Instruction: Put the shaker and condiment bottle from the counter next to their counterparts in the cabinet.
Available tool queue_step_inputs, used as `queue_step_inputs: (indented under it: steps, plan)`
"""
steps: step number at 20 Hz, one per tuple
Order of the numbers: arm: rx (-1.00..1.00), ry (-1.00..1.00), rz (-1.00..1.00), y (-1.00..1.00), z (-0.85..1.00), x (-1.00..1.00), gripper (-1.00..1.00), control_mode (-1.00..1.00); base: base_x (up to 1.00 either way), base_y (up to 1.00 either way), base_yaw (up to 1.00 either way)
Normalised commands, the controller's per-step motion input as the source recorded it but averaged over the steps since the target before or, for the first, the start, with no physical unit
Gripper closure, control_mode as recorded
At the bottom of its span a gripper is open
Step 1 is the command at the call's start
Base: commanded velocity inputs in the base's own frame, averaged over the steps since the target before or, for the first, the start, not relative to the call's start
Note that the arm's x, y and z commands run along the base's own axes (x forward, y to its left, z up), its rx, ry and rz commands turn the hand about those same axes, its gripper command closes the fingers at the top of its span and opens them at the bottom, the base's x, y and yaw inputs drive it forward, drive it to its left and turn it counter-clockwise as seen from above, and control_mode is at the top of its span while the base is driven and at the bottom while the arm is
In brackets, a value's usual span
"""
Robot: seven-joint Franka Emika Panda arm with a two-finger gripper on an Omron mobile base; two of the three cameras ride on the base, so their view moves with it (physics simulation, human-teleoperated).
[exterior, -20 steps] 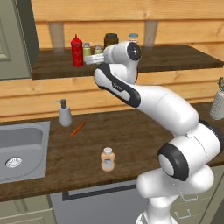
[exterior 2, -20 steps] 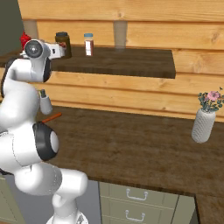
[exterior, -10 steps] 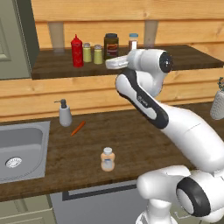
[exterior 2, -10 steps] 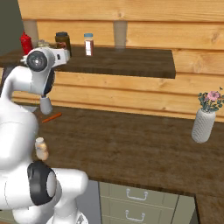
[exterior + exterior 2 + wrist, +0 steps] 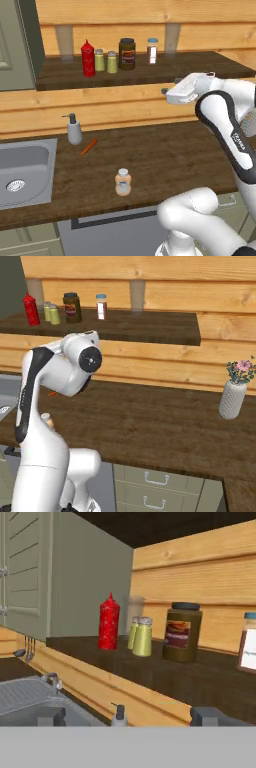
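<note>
Item one, my pincer [image 5: 127, 714]: I am holding it spread wide with nothing between its fingertips [image 5: 50, 716], up in the air in front of the cabinet [image 5: 150, 75] shelf and well above the counter [image 5: 150, 155].

Item two, the cabinet row, all standing upright on the dark shelf board. The red squeeze bottle [image 5: 88, 58] is sitting at the left end. Just beside it the two shakers are standing side by side, nearly touching: the one against the red bottle [image 5: 99, 60], then the second [image 5: 112, 62]. I am not telling by colour which of the two is the olive one. Next is the dark brown jar [image 5: 127, 53], then, a little apart, the white-labelled jar [image 5: 152, 50] with its blue cap. The grey-green door [image 5: 15, 45] is standing at the left of the recess.

Item three, the counter. The condiment bottle [image 5: 122, 181] is standing upright near the front edge, well apart from everything else. The grey soap dispenser [image 5: 74, 129] is standing by the back wall beside the steel sink [image 5: 25, 165]. A small orange carrot-like piece [image 5: 89, 146] is lying flat just beside the dispenser. A pale vase [image 5: 232, 398] with flowers is standing far off at the right end.
</note>
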Motion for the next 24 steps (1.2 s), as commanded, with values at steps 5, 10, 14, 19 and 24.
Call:
queue_step_inputs:
  steps: [5,10,14,19,24]
  plan:
    - [-0.13,0.00,0.43,-0.79,-0.42,-0.93,-1.00,-1.00,0.00,0.00,0.00]
    - [-0.18,0.00,0.46,-0.56,-0.77,-0.74,-1.00,-1.00,0.00,0.00,0.00]
    - [-0.15,0.00,0.56,-0.20,-1.00,-0.48,-1.00,-1.00,0.00,0.00,0.00]
    - [-0.03,0.00,0.53,0.23,-0.95,-0.17,-1.00,-1.00,0.00,0.00,0.00]
    - [0.00,0.00,0.12,0.72,-0.55,0.00,-1.00,-1.00,0.00,0.00,0.00]
